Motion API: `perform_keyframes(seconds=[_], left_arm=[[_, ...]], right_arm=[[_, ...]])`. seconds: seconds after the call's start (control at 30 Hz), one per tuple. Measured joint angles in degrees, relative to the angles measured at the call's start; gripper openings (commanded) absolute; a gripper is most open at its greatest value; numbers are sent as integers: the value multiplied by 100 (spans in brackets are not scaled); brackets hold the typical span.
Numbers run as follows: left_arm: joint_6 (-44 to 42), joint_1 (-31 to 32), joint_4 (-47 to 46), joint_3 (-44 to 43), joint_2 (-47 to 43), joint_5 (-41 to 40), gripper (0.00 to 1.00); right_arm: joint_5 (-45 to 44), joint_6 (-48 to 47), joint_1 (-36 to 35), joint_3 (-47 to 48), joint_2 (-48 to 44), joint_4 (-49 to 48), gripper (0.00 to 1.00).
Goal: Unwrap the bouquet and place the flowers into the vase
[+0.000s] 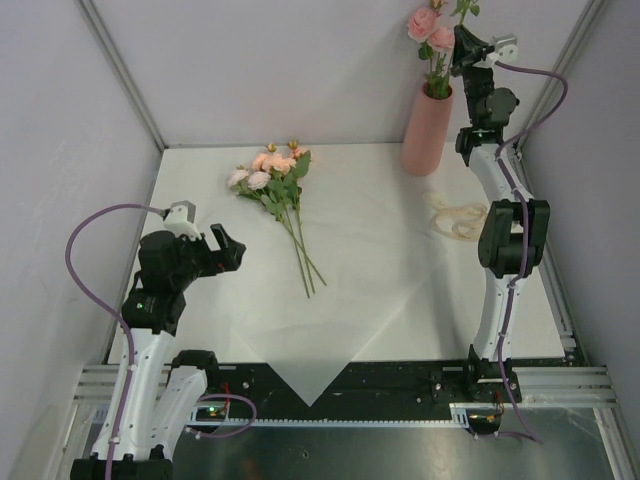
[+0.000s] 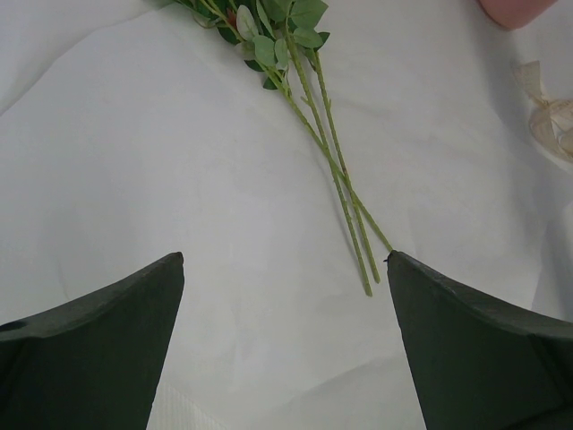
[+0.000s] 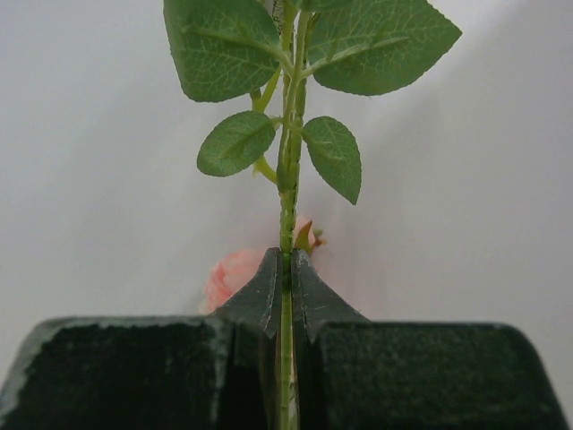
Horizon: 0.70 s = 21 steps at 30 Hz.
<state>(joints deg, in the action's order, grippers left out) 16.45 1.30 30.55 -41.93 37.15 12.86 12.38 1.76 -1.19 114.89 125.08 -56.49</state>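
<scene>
The salmon-pink vase (image 1: 428, 128) stands at the back right with a pink rose stem rising from it. My right gripper (image 1: 458, 52) is above the vase, shut on another flower's stem (image 3: 286, 215); a pink bloom (image 3: 235, 276) shows behind the fingers. The other flowers (image 1: 275, 175) lie unwrapped on the spread white paper (image 1: 380, 260), stems (image 2: 345, 193) pointing toward me. My left gripper (image 1: 228, 250) hovers open left of the stem ends, nothing between its fingers (image 2: 98, 340).
A loose cream ribbon (image 1: 458, 217) lies on the table right of the paper, near the right arm. White walls close in the back and sides. The paper's corner hangs over the front rail (image 1: 310, 385).
</scene>
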Motion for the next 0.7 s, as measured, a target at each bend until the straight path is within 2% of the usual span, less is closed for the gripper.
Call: perform_keyframes(seconds=[0.1,0.27,0.53,0.7], left_arm=[[0,0,0,0,11,0,100],[0,0,0,0,22,2,100],[0,0,0,0,7,0,100],[0,0,0,0,-15,0,100]], right_arm=[[-59,2,-24,-127,42,94,3],[-278,17,-68,-590,39,101,16],[-584,-2,-170,-1587,-11,584,26],[-809,-28,-284,-2024,-365,872,40]])
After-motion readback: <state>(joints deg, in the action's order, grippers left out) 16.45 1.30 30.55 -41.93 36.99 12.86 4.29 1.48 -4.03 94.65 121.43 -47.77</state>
